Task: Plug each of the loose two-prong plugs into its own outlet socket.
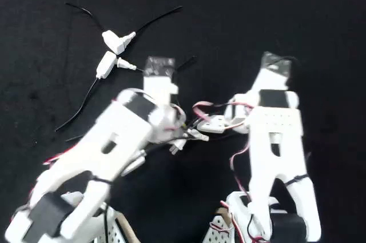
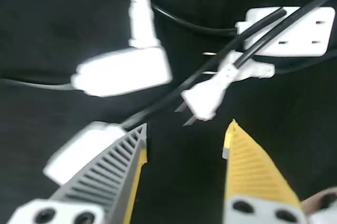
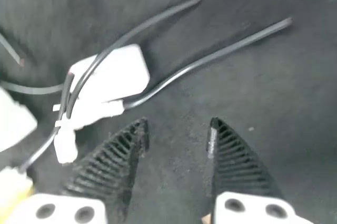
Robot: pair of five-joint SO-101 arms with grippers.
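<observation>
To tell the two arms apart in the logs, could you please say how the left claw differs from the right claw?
The left claw is yellow and grey; the right claw is black. The left claw hangs just short of a loose two-prong plug; the right claw faces a black cable on the black cloth. Both are open and hold nothing.

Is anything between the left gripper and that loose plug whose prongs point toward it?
In the left wrist view, only bare black tabletop lies between the left gripper and the plug. A black cable runs just beside that gap.
</observation>
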